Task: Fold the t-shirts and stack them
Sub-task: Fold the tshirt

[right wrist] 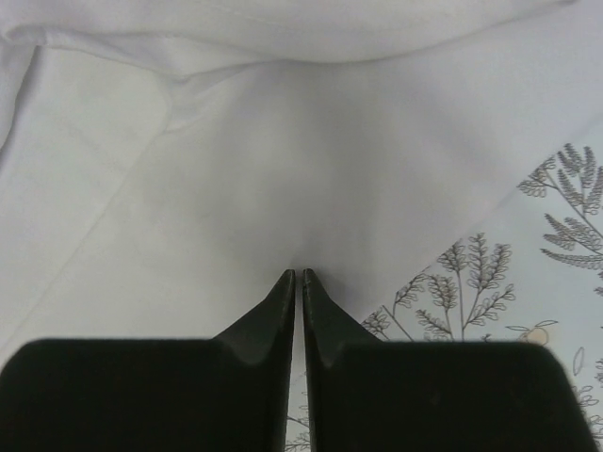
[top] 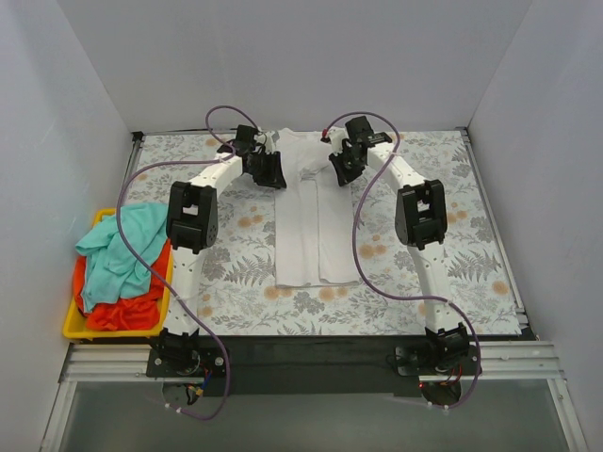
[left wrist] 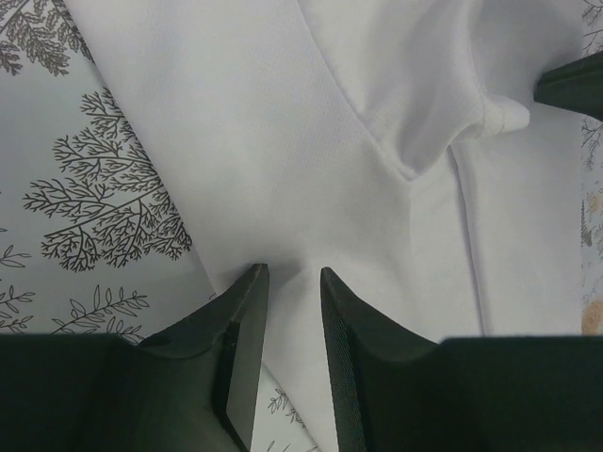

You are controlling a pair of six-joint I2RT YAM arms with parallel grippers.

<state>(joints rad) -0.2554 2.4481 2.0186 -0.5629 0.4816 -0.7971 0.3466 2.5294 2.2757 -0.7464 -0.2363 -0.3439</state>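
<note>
White trousers point(top: 316, 226), folded into a narrow strip at mid surface point(top: 452, 235), long axis running near to far; left tool point(left wrist: 292, 275) and right tool point(right wrist: 299, 275) each pinched on cloth at its far corners, both arms equally close, near hem lying free.

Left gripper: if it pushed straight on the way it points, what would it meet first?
The white trousers. The left gripper has cloth right at its tips, so it would likely press into the trousers at once.
</note>
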